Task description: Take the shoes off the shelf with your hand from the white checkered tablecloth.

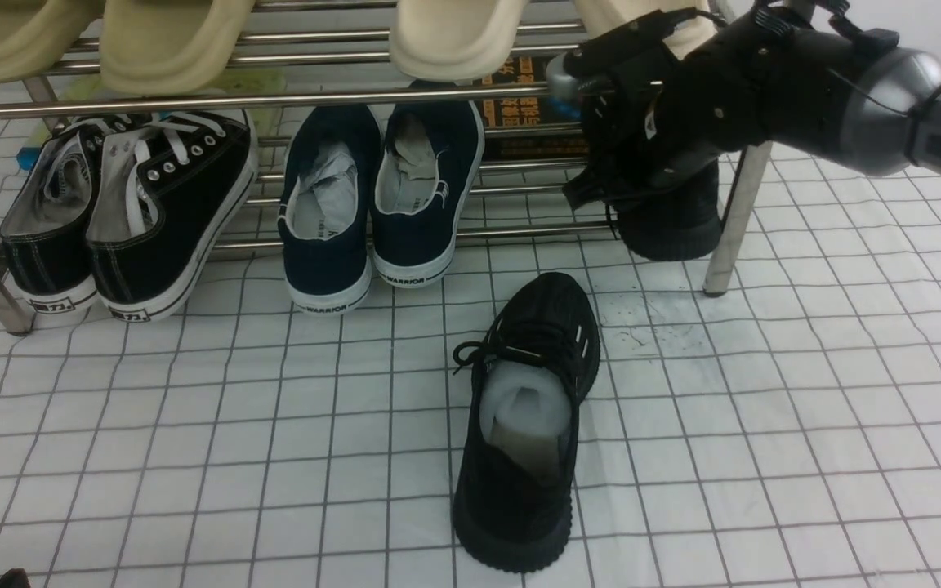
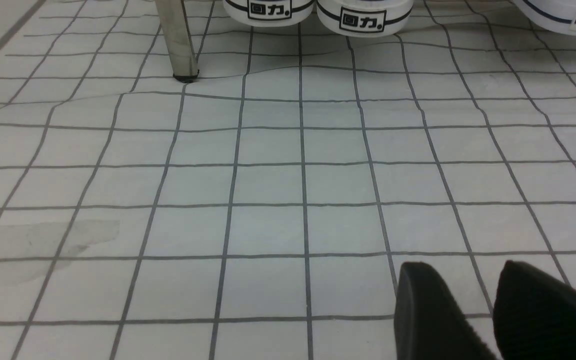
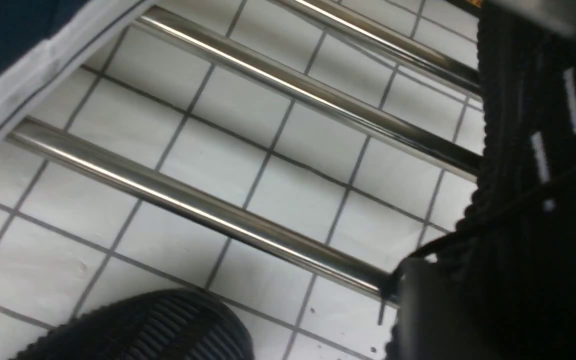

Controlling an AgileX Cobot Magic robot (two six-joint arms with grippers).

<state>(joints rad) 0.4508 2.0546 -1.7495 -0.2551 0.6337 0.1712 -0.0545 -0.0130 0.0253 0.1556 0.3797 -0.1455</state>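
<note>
White checkered tablecloth [image 1: 764, 457] covers the bench, slightly wrinkled. Chrome shelf [image 1: 193, 101] stands on it at the far side. One black knit shoe [image 1: 529, 425] lies on the cloth in front of the shelf, clear of it, toe towards the rack, white stuffing showing. Its mate [image 1: 675, 224] sits on the lower tier at the right end. Right tool [image 3: 288, 315] is at the mate, jaws apart, one finger [image 3: 433, 310] just beside its sole edge, nothing clamped. Left tool [image 2: 493, 310] is low over bare cloth, tips narrowly parted, empty.
</note>
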